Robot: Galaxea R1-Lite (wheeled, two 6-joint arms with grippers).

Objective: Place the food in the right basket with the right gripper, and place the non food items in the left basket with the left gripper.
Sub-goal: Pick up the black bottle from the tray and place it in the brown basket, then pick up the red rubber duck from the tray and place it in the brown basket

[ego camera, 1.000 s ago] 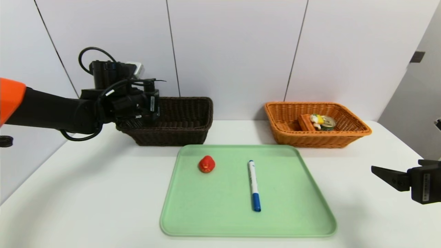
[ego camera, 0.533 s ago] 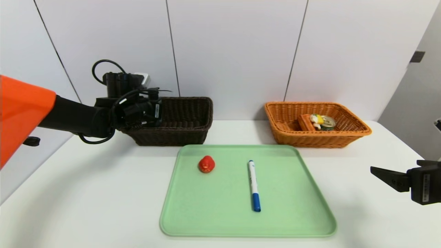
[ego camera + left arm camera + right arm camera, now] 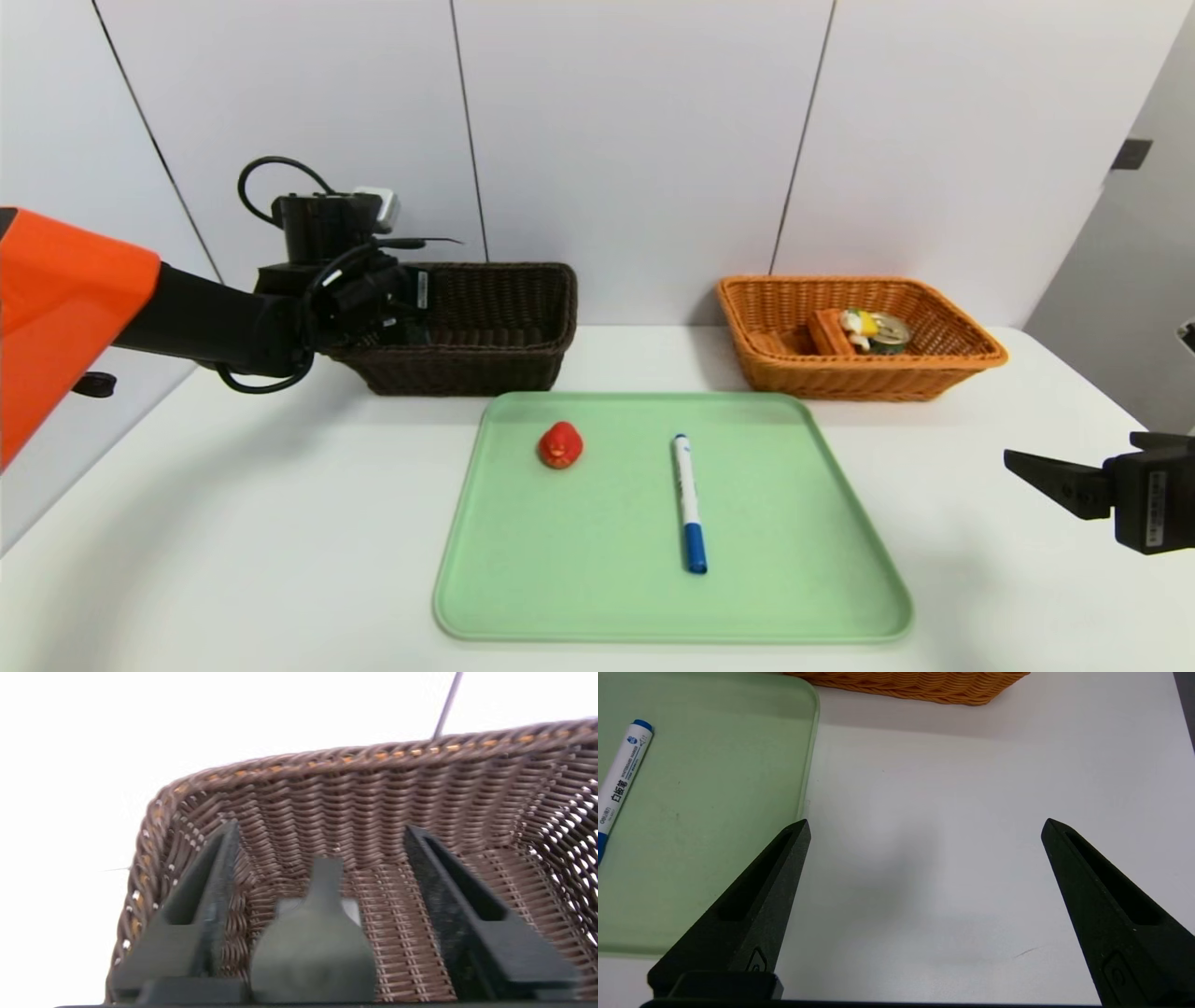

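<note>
**Sorting run: left claw releasing over dark basket**

Progress, judged from how things lie: partly done. Orange basket [image 3: 971,350] on the right side of the table [image 3: 233,523] holds several small items, one looks like a can; exact contents too small to name. No food is visible on the green tray [image 3: 579,597], so the food side looks finished.

Left claw [image 3: 322,868] sits inside the dark brown basket [image 3: 523,364], at its near-left corner. In the left wrist view its fingers [image 3: 215,882] stand apart, with a grey-green rounded object [image 3: 313,956] between them, low against the basket floor. Fingers do not appear to touch it; I read this as a release in hand, object free or nearly so. What the object is cannot be told.

Right claw [image 3: 924,826] hangs above bare table near the tray's right edge, fingers spread wide, nothing between them. Idle.

Left to do, as judged: two non-food items remain on the tray, a red rubber duck [image 3: 560,445] toward the far left part and a blue-capped whiteboard marker [image 3: 689,504] lying lengthwise near the middle, well apart. Both belong to the dark basket, via the left claw.
</note>
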